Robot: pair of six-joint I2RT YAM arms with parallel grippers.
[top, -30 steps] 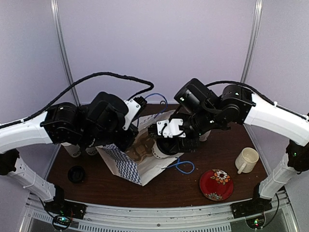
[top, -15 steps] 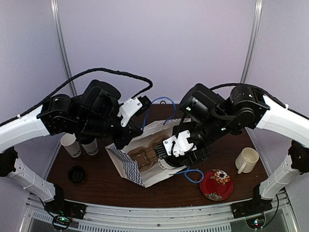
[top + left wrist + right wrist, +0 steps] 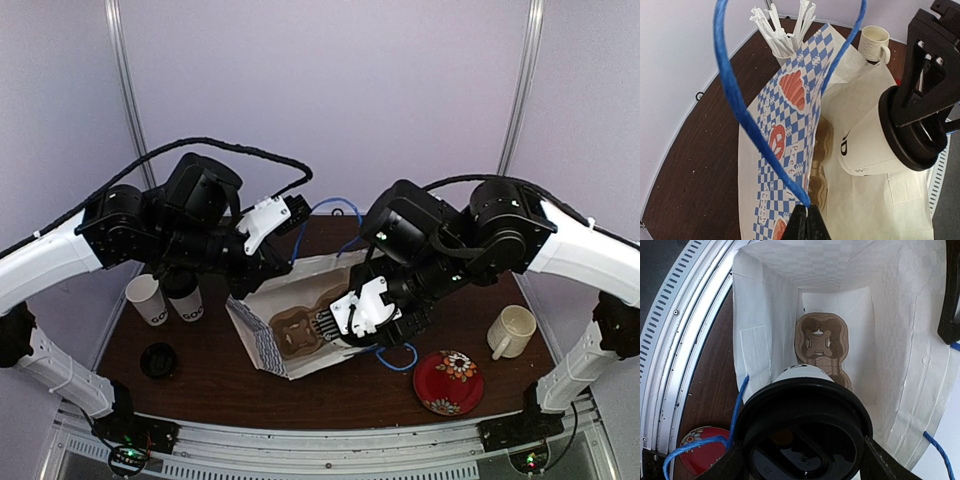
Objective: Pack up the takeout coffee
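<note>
A: Location of the lidded cup [image 3: 867, 146]?

B: At the mouth of the paper bag [image 3: 262, 345], tipped well over. Its base points into the bag and its black lid faces the wrist camera. White wall, bold black lettering partly in view.

A: And its relation to the right gripper [image 3: 804, 462]?

B: Gripped. One finger presses each side of the lid, so the cup sticks out ahead of the fingertips into the bag opening.

A: Has it reached the bottom?

B: No. The cardboard carrier [image 3: 821, 344] lies flat at the far end of the bag, and the cup hangs short of it.

A: The left gripper [image 3: 806, 222]?

B: Pressed together on the blue cord handle [image 3: 734, 102], lifting the chequered wall [image 3: 790, 115] so that the mouth gapes.

A: Other cups?

B: At the table's left edge, well apart from the bag: a leftmost cup [image 3: 148, 299] and a neighbour cup [image 3: 189, 303], upright and side by side. A loose black lid [image 3: 158, 360] lies nearer the arm bases.

A: Anything else?

B: A cream mug [image 3: 512, 330] and a red plate [image 3: 448, 381] to the right of the bag, and a cup of stirrer sticks [image 3: 782, 30] behind it.
</note>
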